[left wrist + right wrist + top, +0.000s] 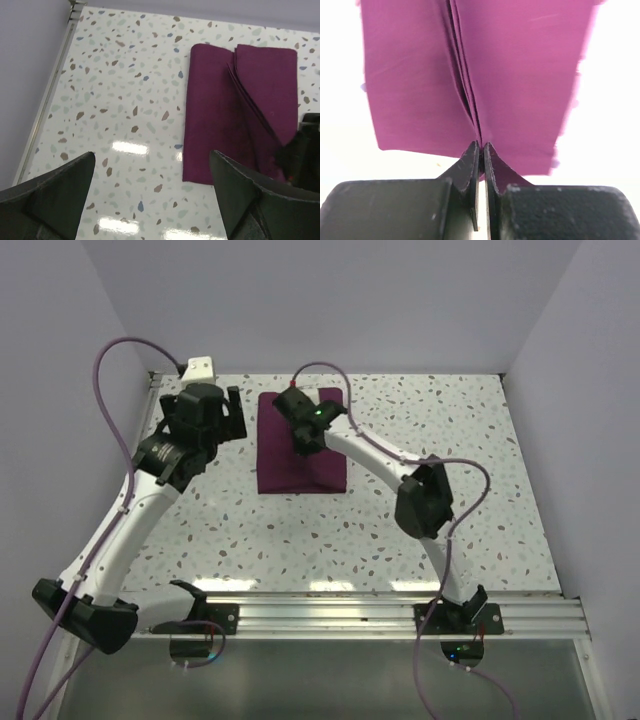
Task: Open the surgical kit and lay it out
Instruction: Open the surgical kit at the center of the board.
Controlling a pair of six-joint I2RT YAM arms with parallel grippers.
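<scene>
Cloth wrap [275, 455], dark maroon, lies folded in a flat rectangle on the speckled table [450, 440]. It sits at the far middle, somewhat left of centre. Its far edge is near the back wall [330, 300], not touching. A seam of several stacked cloth edges runs along the top face [250, 100], slightly skewed against the outer edges. The wrap is closed on every side, so whatever is inside is hidden.

Right gripper [481, 145] is raised over the table, holding up the near end of that seam. Its 2 fingers [469, 162] are pressed together, with the layered cloth edges pinched between the tips. A small lip of cloth rises beside the right finger. From above, the gripper head covers the middle of the wrap [303, 447], and the arm reaches in from the near right.

Left gripper [152, 155] hangs just left of the wrap and apart from it. Its jaws are spread wide with nothing between them but bare tabletop.

Room: broad open surface right of the wrap and in front of it, out to the near rail [350, 610]. On the left, only a narrow strip runs between the wrap and the metal edge strip [50, 100]; the left arm takes up part of it. Side walls stand close on both flanks. A small white block [197, 367] sits on the left gripper, with a purple cable [120, 350] looping from it.
</scene>
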